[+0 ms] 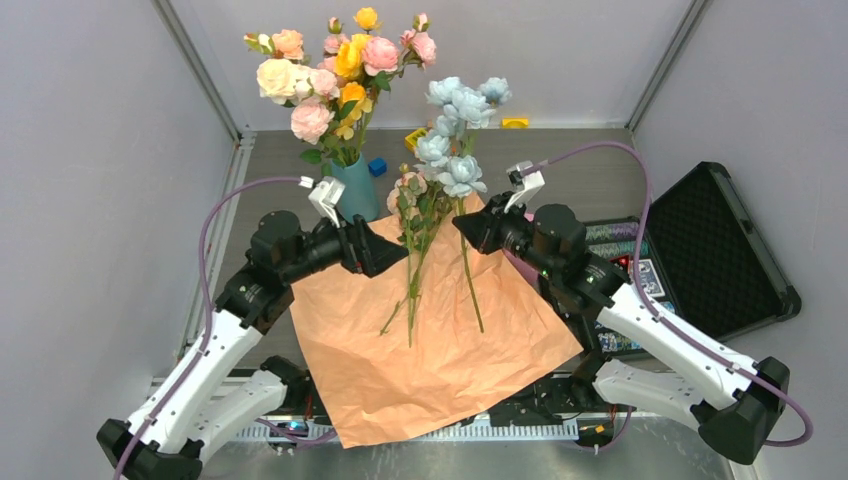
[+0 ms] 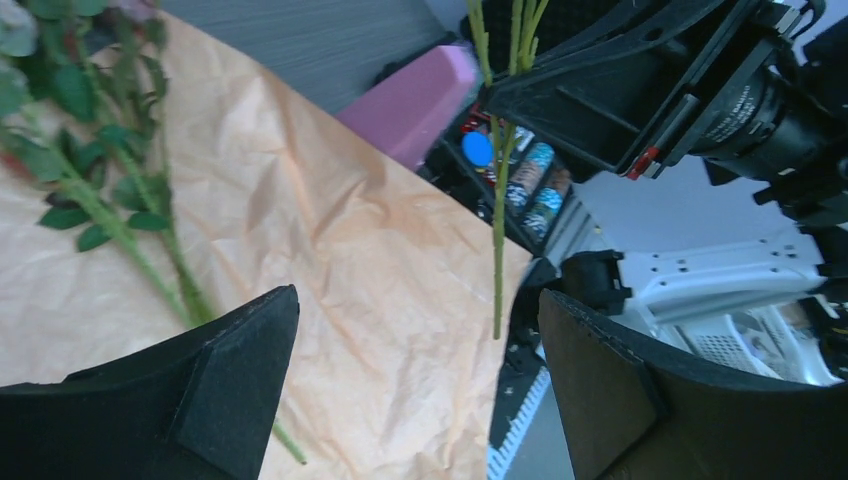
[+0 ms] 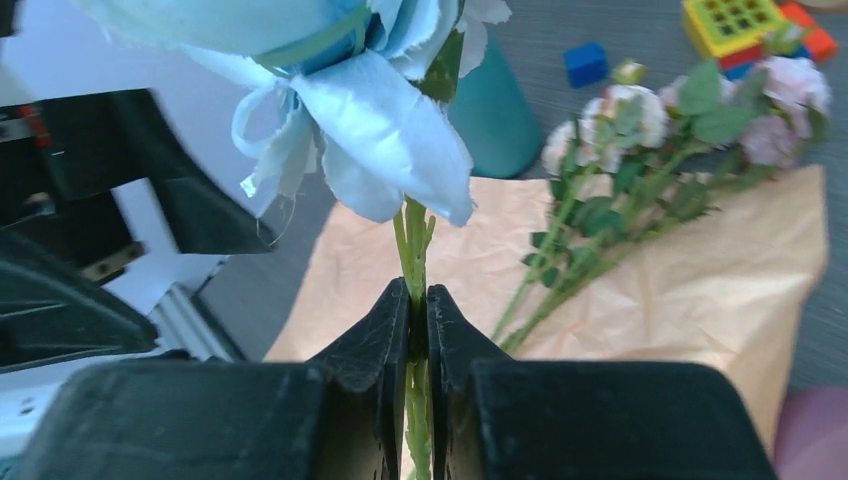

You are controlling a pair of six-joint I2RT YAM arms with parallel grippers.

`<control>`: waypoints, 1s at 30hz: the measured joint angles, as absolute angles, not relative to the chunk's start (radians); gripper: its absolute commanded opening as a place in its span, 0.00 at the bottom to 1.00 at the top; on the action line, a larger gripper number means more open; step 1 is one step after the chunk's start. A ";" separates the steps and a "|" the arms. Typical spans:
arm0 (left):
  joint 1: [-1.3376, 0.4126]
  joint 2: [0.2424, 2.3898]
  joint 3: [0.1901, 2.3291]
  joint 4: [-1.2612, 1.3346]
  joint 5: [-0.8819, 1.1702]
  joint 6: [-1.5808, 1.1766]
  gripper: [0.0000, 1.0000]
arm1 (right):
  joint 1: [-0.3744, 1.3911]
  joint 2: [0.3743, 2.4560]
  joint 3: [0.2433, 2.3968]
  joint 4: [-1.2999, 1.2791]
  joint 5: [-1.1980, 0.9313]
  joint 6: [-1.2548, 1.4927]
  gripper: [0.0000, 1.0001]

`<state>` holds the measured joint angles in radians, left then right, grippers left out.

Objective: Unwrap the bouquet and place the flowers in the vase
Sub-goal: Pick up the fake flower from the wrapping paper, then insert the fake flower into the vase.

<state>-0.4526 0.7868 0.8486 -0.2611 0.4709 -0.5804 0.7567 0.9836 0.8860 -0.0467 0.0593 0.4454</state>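
Right gripper (image 3: 420, 300) pinches the green stems of pale-blue fabric flowers (image 1: 455, 130) over the far edge of the crinkled tan-orange paper (image 1: 400, 370); left gripper (image 2: 420, 320) gapes wide.

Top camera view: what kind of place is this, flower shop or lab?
Probably a robot test cell, not a shop: plain grey walls enclose the table, left arm, right arm bolted at its edge, a foam-lined case lies open.

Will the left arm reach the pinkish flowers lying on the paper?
Probably yes. The left pincer is open high above the level of the pinkish flowers, which lie uncovered on the paper, with nothing between them. The right pincer holds blue flowers aside.
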 measured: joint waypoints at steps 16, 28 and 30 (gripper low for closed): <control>-0.735 0.925 0.846 0.124 0.307 -0.804 0.81 | 0.880 0.963 0.886 0.033 -0.161 0.447 0.00; -0.787 0.933 0.846 0.122 0.160 -0.809 0.67 | 0.948 0.965 0.881 0.038 -0.046 0.389 0.00; -0.794 0.944 0.847 0.122 0.144 -0.809 0.67 | 0.970 0.964 0.867 0.044 0.004 0.371 0.00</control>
<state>-0.7944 0.9436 0.8474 0.1219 0.1444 -0.8085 0.9695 0.9638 0.8673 0.0441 0.0044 0.3706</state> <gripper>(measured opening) 0.674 0.145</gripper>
